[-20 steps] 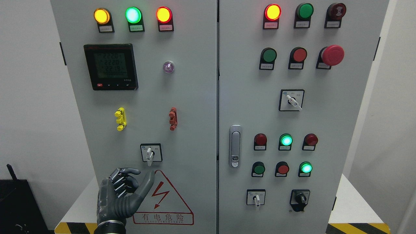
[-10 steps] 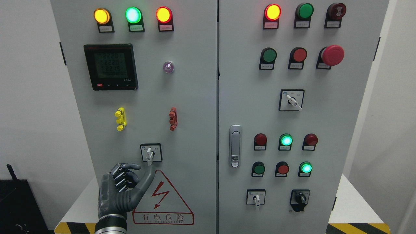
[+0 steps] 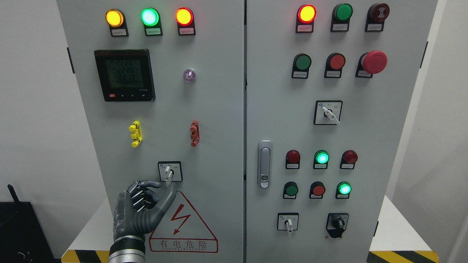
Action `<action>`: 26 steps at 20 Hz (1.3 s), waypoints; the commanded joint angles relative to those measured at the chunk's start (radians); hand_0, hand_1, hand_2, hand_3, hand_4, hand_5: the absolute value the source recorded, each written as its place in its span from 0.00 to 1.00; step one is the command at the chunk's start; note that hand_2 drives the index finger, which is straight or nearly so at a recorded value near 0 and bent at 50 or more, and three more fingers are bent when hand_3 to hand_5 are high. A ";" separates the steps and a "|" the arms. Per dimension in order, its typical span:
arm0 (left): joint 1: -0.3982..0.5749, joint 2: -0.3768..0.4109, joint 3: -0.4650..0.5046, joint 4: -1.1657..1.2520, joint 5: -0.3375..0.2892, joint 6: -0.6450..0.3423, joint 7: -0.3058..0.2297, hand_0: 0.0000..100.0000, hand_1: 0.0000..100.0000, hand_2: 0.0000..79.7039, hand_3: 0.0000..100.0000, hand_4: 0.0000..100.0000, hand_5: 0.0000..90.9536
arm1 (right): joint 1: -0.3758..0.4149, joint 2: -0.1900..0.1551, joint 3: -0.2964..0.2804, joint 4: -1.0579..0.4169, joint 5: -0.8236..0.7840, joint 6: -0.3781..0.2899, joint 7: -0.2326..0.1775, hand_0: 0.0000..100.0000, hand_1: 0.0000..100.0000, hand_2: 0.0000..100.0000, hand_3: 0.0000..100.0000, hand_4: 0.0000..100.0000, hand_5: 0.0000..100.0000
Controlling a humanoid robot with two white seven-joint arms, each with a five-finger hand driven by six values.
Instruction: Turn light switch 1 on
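Panel (image 3: 204, 109): left hand (image 3: 140, 210) nearer switch (image 3: 169, 173).

Grey cabinet (image 3: 219, 109), dark grey hand (image 3: 140, 210), red-outlined warning triangle (image 3: 182, 226) (yellow-black striped table edge (image 3: 402, 255)).

Dark grey left hand (image 3: 137, 213) with silver-jointed fingers (image 3: 140, 193) and a metallic wrist cuff (image 3: 126, 250).

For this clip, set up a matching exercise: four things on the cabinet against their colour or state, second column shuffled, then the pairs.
Column 1:
1. mushroom button
2. left door's selector switch
3. top-left lamp
4. left robot hand

Column 2:
A. lit amber
B. fingers curled, just below the switch
C. red, unlit
D. white lever pointing down

Pairs: 1-C, 2-D, 3-A, 4-B
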 commanded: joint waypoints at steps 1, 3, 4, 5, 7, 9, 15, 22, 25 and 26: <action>-0.018 -0.006 0.001 0.021 -0.011 0.013 0.000 0.05 0.77 0.69 0.89 0.88 0.80 | 0.000 0.000 0.000 0.000 -0.025 0.001 0.000 0.00 0.00 0.00 0.00 0.00 0.00; -0.021 -0.007 0.000 0.021 -0.011 0.016 0.000 0.06 0.77 0.69 0.89 0.88 0.80 | 0.000 0.000 0.000 0.000 -0.025 0.001 0.000 0.00 0.00 0.00 0.00 0.00 0.00; -0.021 -0.012 -0.002 0.021 -0.013 0.019 0.000 0.06 0.77 0.69 0.89 0.88 0.80 | 0.000 0.000 0.000 0.000 -0.025 0.001 0.000 0.00 0.00 0.00 0.00 0.00 0.00; -0.022 -0.012 -0.003 0.021 -0.011 0.024 0.000 0.06 0.77 0.69 0.89 0.88 0.80 | 0.000 0.000 0.000 0.000 -0.025 0.001 0.000 0.00 0.00 0.00 0.00 0.00 0.00; -0.025 -0.012 -0.003 0.021 -0.013 0.024 0.000 0.07 0.77 0.69 0.89 0.88 0.80 | 0.000 0.000 0.000 0.000 -0.025 0.001 0.000 0.00 0.00 0.00 0.00 0.00 0.00; -0.027 -0.013 -0.003 0.021 -0.013 0.024 0.000 0.07 0.77 0.69 0.89 0.88 0.80 | 0.000 0.000 0.000 0.000 -0.025 0.001 0.000 0.00 0.00 0.00 0.00 0.00 0.00; -0.033 -0.013 -0.008 0.026 -0.013 0.031 0.000 0.09 0.77 0.69 0.89 0.88 0.80 | 0.000 0.000 0.000 0.000 -0.025 0.001 0.000 0.00 0.00 0.00 0.00 0.00 0.00; -0.041 -0.018 -0.011 0.035 -0.013 0.040 0.000 0.10 0.76 0.69 0.89 0.88 0.80 | 0.000 0.000 0.000 0.000 -0.025 0.001 0.000 0.00 0.00 0.00 0.00 0.00 0.00; -0.045 -0.018 -0.012 0.035 -0.013 0.051 0.000 0.11 0.77 0.69 0.89 0.88 0.80 | 0.000 0.000 0.000 0.000 -0.025 0.001 0.000 0.00 0.00 0.00 0.00 0.00 0.00; -0.047 -0.018 -0.012 0.035 -0.013 0.051 0.000 0.11 0.77 0.70 0.89 0.88 0.80 | 0.000 0.000 0.000 0.000 -0.025 0.001 0.000 0.00 0.00 0.00 0.00 0.00 0.00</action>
